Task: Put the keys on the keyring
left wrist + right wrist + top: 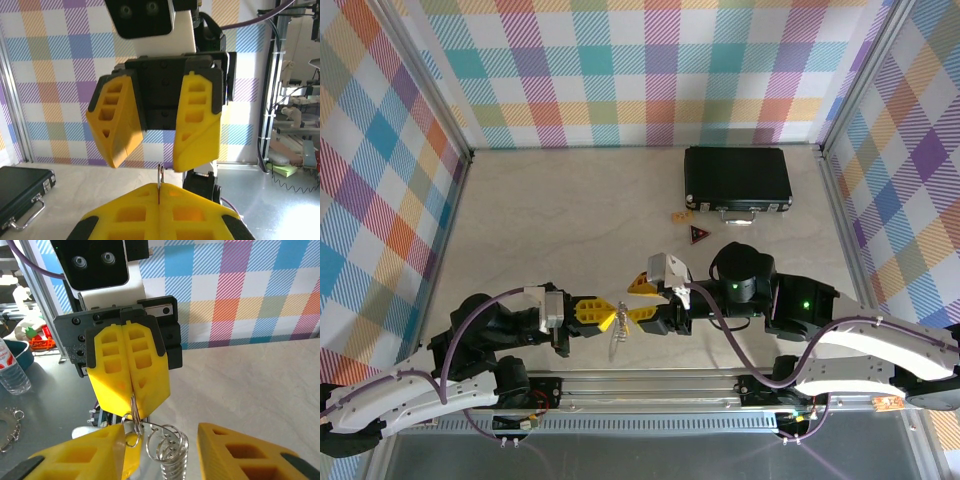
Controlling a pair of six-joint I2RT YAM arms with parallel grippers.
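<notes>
My left gripper is shut on the top of the keyring, a thin silvery wire loop that hangs down from its yellow fingertips high above the table's near edge. In the left wrist view the loop's edge sticks up from the closed seam of the left gripper. The right gripper faces it, open, one finger on each side of the keyring, whose coiled wires hang between them. A small ring on the loop carries the key's yellow head, right against the left finger of the right gripper.
A black rectangular case lies shut at the back right. In front of it lie a small tan tag and a dark red triangular tag. Plaid walls close three sides. A metal rail runs along the near edge.
</notes>
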